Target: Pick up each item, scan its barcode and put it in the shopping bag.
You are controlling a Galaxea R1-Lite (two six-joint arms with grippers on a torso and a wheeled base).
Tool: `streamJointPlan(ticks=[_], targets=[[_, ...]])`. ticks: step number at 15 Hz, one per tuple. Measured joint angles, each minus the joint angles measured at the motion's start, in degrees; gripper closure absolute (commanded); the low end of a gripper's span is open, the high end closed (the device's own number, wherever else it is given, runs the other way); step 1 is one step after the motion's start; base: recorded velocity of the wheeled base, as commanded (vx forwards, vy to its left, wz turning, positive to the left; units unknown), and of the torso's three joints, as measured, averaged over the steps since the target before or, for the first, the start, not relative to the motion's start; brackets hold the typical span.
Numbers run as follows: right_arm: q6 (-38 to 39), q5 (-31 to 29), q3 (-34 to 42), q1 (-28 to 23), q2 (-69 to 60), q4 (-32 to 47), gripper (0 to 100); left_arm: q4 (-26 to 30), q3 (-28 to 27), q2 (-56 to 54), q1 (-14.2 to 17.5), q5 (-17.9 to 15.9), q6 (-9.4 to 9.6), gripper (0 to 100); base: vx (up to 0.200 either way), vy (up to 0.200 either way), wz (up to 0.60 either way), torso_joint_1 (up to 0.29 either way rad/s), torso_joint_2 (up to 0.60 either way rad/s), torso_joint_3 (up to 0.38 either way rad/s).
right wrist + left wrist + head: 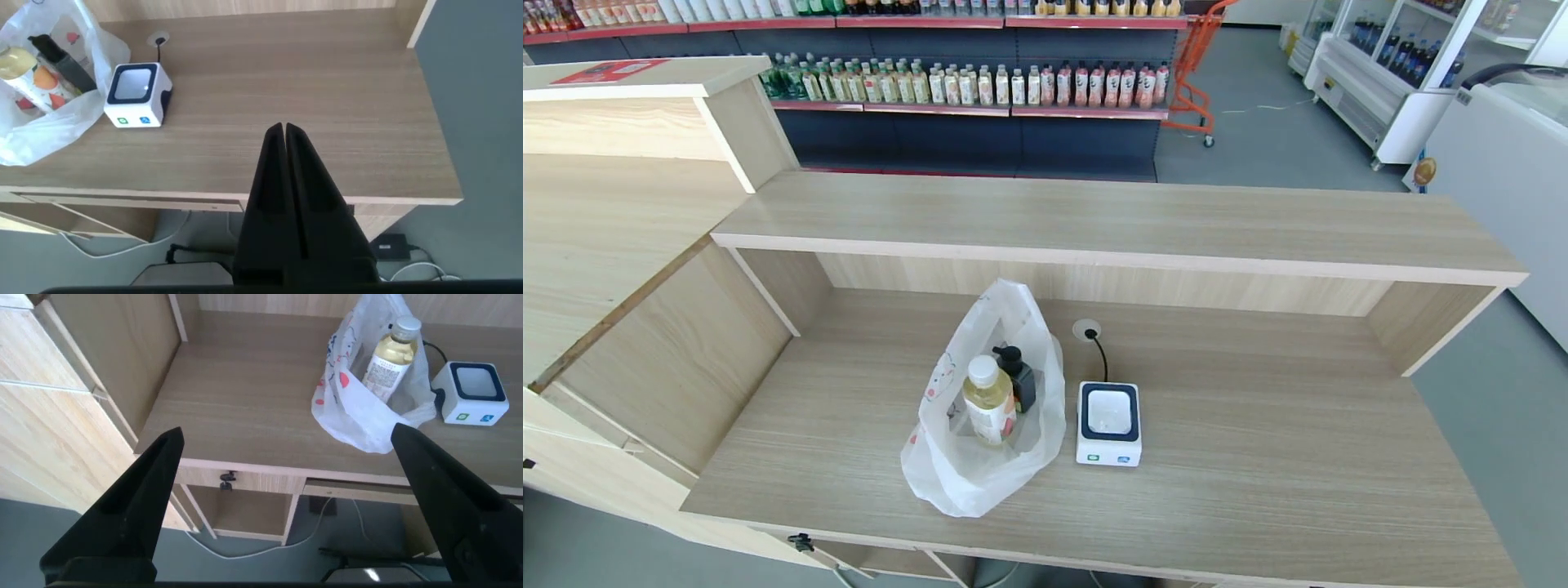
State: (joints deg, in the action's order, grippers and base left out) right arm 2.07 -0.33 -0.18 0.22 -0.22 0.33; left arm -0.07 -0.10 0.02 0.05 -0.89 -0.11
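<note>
A white plastic shopping bag (pixel 980 457) stands open on the wooden counter (pixel 1258 457). Inside it stand a yellow-liquid bottle with a white cap (pixel 989 402) and a dark pump bottle (pixel 1018 377). Just right of the bag sits the white barcode scanner (pixel 1107 422) with its black cable running to a hole in the counter. The bag (pixel 359 416), the bottle (pixel 390 361) and the scanner (pixel 471 393) lie ahead of my left gripper (pixel 286 449), which is open, empty and off the counter's front edge. My right gripper (pixel 283 131) is shut and empty, over the counter's front edge, with the scanner (pixel 136 96) and bag (pixel 41 122) off to the side.
A raised wooden ledge (pixel 1111 220) runs along the back of the counter, with side walls at both ends. Shelves of drink bottles (pixel 964 82) and coolers (pixel 1405 65) stand in the shop behind. Cables hang under the counter.
</note>
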Motion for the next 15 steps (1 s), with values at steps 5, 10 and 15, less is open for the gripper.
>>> streamJointPlan(ticks=[5, 10, 15], targets=[[-0.07, 0.00, 0.00, -0.09, 0.01, 0.02, 100, 0.00, 0.00, 0.28, -0.05, 0.07, -0.07, 0, 0.120, 0.000, 0.00, 0.001, 0.00, 0.002], [-0.02, -0.02, 0.00, -0.09, 0.04, 0.02, 100, 0.00, 0.00, 0.05, -0.05, 0.11, -0.11, 0, 0.000, 0.000, 0.00, 0.000, 0.00, 0.000], [-0.49, 0.00, 0.00, -0.06, 0.06, 0.00, 100, 0.00, 0.00, 0.00, -0.05, 0.10, -0.13, 0, 0.000, 0.000, 0.00, 0.000, 0.00, 0.000]])
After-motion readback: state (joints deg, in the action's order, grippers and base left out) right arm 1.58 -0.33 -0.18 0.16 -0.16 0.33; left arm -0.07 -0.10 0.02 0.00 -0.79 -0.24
